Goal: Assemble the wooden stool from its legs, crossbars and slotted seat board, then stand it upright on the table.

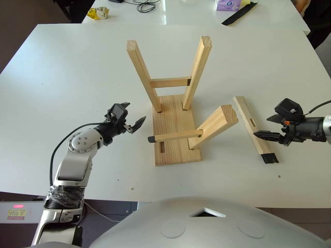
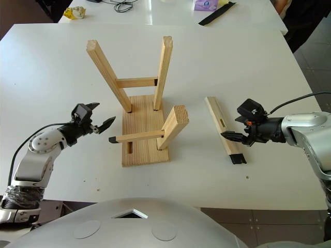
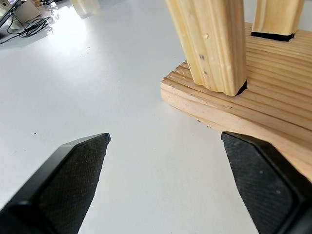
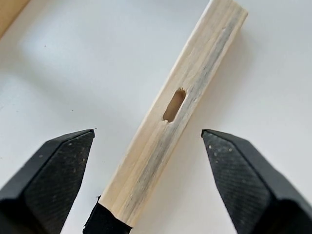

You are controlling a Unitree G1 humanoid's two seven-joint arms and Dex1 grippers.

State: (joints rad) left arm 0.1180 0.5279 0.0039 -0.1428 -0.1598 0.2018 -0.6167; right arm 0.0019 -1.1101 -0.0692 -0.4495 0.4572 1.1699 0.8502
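- Left eye view: the slotted seat board (image 1: 173, 151) lies flat on the white table (image 1: 67, 77), near its middle.
- Two legs stand in the board's far slots, the left one (image 1: 144, 75) tilting left and the right one (image 1: 197, 70) tilting right. A crossbar (image 1: 169, 82) joins them.
- A third leg (image 1: 214, 126) leans steeply to the right from the near right corner of the board. A second crossbar (image 1: 168, 137) runs from it leftward across the board, and its black-tipped free end overhangs the left edge.
- That bar crosses just above the near left slot (image 1: 162, 147), which holds nothing.
- The fourth leg (image 1: 251, 124) lies loose on the table, right of the board and apart from it, with a black cap (image 1: 269, 158) on its near end.
- The left gripper (image 1: 133, 116) hangs just left of the board with its jaws spread wide, holding nothing. In the left wrist view the board's corner and a seated leg (image 3: 214, 44) lie ahead of it.
- The right gripper (image 4: 147, 131) sits over the near part of the loose leg, jaws spread on either side of it. They do not touch it.
- On a second table behind lie a yellow crumpled thing (image 1: 101, 13), cables (image 1: 145, 6), a purple packet (image 1: 227, 5) and a black strap (image 1: 238, 14).
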